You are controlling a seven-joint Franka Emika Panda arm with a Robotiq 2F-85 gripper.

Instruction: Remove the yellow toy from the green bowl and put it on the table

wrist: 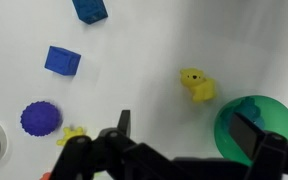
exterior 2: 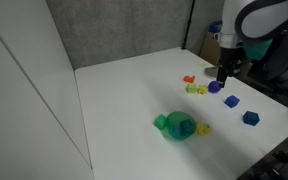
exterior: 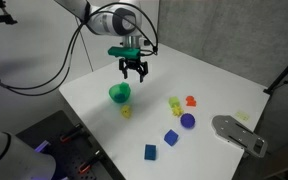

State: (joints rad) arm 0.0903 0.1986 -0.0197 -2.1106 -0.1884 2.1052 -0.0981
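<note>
Yellow toy sits on the white counter — just beside the green bowl. Pincer hangs above, empty — jaws wide.

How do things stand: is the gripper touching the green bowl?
Apart. In an exterior view the gripper hangs well away from the green bowl, with bare table showing between them.

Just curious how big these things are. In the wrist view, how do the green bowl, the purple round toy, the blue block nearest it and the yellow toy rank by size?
1. green bowl: clearly the largest.
2. purple round toy, blue block and yellow toy: these look about alike, too close to rank.
</note>
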